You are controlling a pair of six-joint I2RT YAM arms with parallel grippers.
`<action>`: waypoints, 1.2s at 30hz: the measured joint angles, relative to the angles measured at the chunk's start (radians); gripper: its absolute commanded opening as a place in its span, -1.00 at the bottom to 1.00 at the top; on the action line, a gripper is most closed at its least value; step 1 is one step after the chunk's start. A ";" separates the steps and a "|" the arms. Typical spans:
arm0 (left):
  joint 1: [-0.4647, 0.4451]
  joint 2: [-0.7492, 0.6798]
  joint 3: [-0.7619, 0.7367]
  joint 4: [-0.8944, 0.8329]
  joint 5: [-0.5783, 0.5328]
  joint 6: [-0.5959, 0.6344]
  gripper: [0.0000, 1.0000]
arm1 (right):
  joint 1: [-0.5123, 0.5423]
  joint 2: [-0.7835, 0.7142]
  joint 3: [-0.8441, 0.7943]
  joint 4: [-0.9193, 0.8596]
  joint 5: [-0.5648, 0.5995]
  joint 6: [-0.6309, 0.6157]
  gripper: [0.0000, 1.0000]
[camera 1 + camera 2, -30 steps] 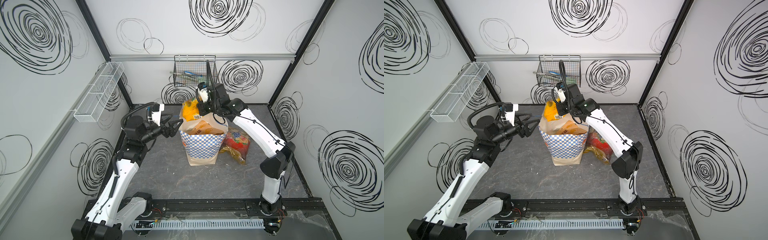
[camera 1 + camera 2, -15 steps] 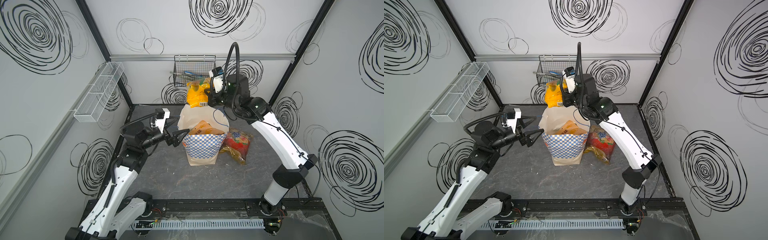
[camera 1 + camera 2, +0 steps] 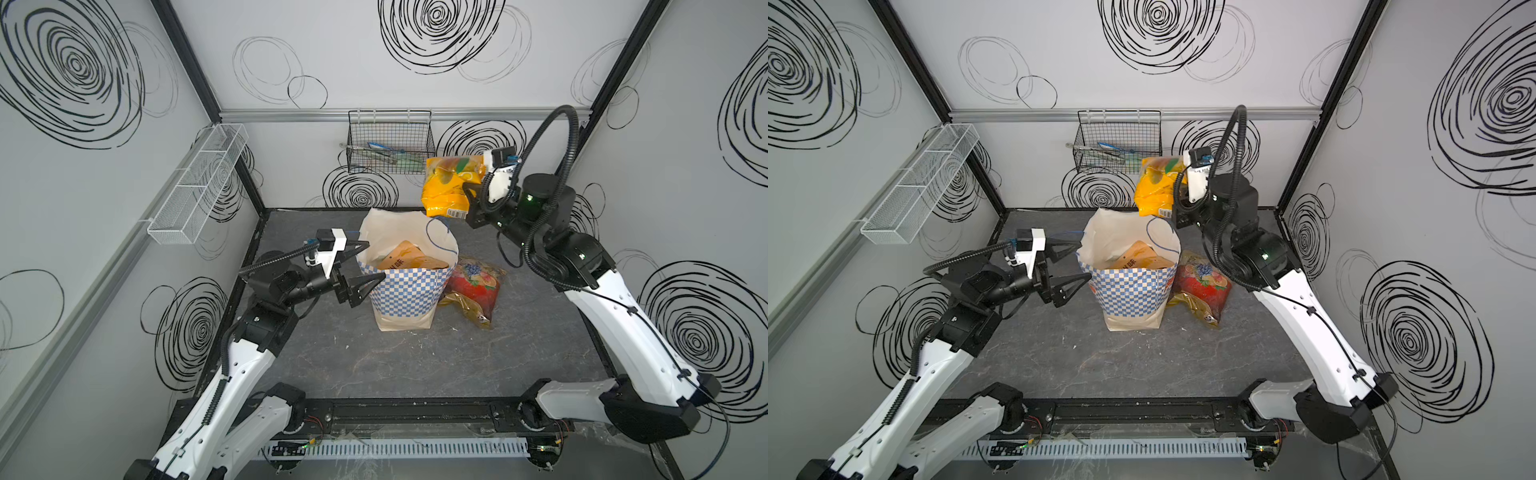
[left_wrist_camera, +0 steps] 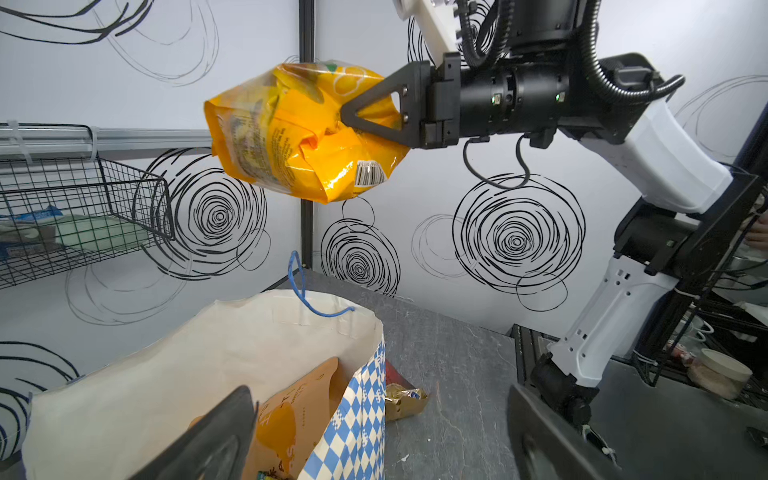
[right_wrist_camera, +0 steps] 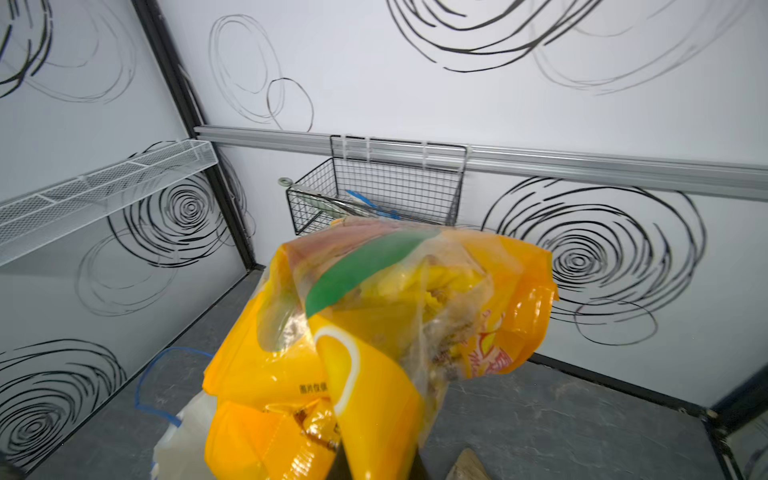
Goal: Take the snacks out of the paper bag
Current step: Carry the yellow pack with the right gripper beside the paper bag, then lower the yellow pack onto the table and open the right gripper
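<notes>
- Up and off to the right went the right end effector (image 3: 467, 195) over the last second. It left the mouth of the paper bag (image 3: 405, 291) for the air behind the bag's far right corner, jaws clamped on one end of the yellow-orange bag (image 3: 446, 187).
- Meanwhile the left end effector (image 3: 372, 262) moved to the paper bag's left rim. Its jaws stand wide apart and hold nothing; whether a fingertip touches the paper I cannot tell.
- The held packet hangs clear of the paper bag and well above the counter (image 3: 415, 365). Its long axis runs out from the jaws toward the black wire basket (image 3: 390, 145).
- The next move is probably a set-down: bare counter lies below and to the right of the packet — the right arm's own side.
- A red fruit-printed pouch (image 3: 476, 282) and a gold bag (image 3: 469, 309) lie out on the counter, against the paper bag's right side.
- The paper bag stands upright and open, with an orange pouch (image 3: 409, 257) leaning inside it. The left arm is the nearer one to that pouch.
- The wire basket holds a few unclear items.
</notes>
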 measured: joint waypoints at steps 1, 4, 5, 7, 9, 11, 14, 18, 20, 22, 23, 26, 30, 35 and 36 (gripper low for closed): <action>-0.005 0.000 -0.001 0.002 0.002 0.000 0.92 | -0.023 -0.026 -0.032 0.009 0.004 0.006 -1.00; -0.035 0.000 -0.002 0.005 0.002 0.004 0.92 | -0.112 -0.107 -0.134 0.039 0.003 0.034 -1.00; -0.047 0.000 -0.002 0.004 0.000 0.008 0.92 | -0.144 -0.134 -0.169 0.049 -0.002 0.048 -1.00; -0.072 0.000 -0.002 -0.005 -0.008 0.024 0.92 | -0.217 -0.182 -0.239 0.069 -0.024 0.079 -1.00; -0.099 0.001 -0.002 -0.029 -0.022 0.047 0.92 | -0.298 -0.225 -0.313 0.087 -0.057 0.117 -1.00; -0.124 0.003 -0.001 -0.055 -0.040 0.070 0.92 | -0.369 -0.252 -0.383 0.107 -0.091 0.149 -1.00; -0.170 0.011 0.010 -0.113 -0.075 0.110 0.93 | -0.440 -0.269 -0.500 0.142 -0.125 0.193 -1.00; -0.226 0.024 0.031 -0.183 -0.121 0.161 0.92 | -0.506 -0.252 -0.671 0.188 -0.235 0.258 -1.00; -0.247 0.032 0.043 -0.215 -0.145 0.184 0.93 | -0.525 -0.230 -0.742 0.209 -0.287 0.284 -1.00; -0.261 0.040 0.053 -0.242 -0.170 0.203 0.92 | -0.534 -0.199 -0.798 0.235 -0.330 0.303 -1.00; -0.265 0.044 0.058 -0.259 -0.183 0.213 0.92 | -0.536 -0.178 -0.826 0.254 -0.356 0.313 -1.00; -0.270 0.049 0.060 -0.283 -0.212 0.230 0.92 | -0.533 -0.118 -0.881 0.312 -0.428 0.337 -1.00; -0.271 0.050 0.060 -0.299 -0.240 0.241 0.93 | -0.512 -0.047 -0.913 0.382 -0.475 0.360 -1.00; -0.271 0.052 0.060 -0.308 -0.253 0.245 0.92 | -0.467 0.010 -0.916 0.487 -0.475 0.375 -1.00; -0.271 0.053 0.060 -0.308 -0.253 0.244 0.92 | -0.460 0.021 -0.915 0.507 -0.473 0.375 -1.00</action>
